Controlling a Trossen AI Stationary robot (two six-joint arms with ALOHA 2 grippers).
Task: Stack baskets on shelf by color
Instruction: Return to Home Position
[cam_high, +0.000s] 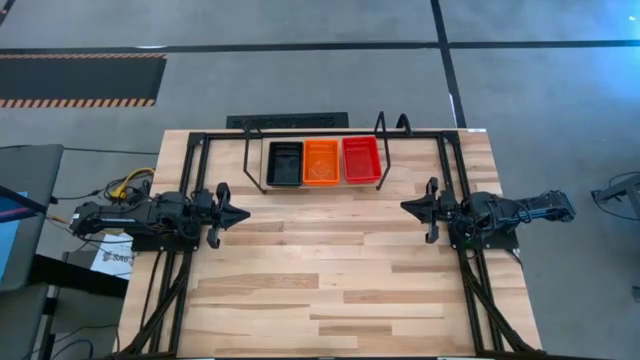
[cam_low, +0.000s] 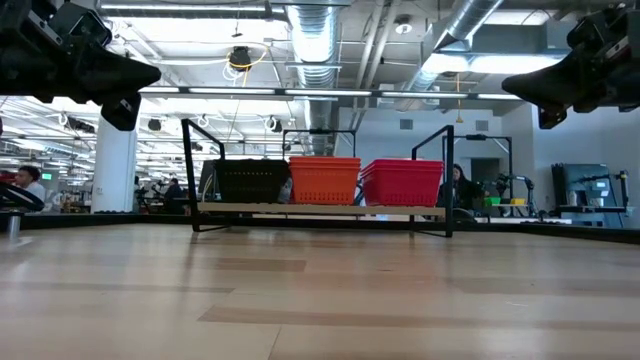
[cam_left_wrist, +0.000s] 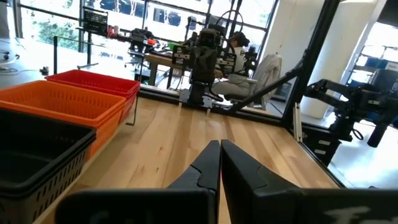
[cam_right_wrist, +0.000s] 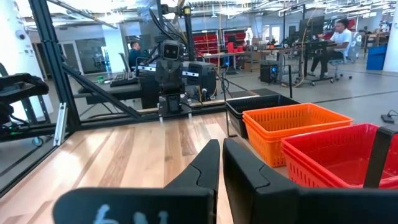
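The baskets stand in three stacks side by side on the shelf (cam_high: 380, 140) at the table's far edge: black (cam_high: 284, 163) to the left, orange (cam_high: 321, 161) in the middle, red-pink (cam_high: 361, 159) to the right. In the low view the black (cam_low: 251, 181), orange (cam_low: 324, 179) and red-pink (cam_low: 402, 182) stacks rest on the shelf's deck between its upright looped ends. My left gripper (cam_high: 243, 213) hovers at the table's left side, shut and holding nothing, fingers pointing right. My right gripper (cam_high: 405, 206) hovers at the right side, slightly open and holding nothing, fingers pointing left.
A black rail frame (cam_high: 195, 140) runs around the table's far part and down both sides. Bare wood (cam_high: 330, 270) lies between the grippers and toward the near edge. People sit at desks in the room beyond the table (cam_low: 462, 187).
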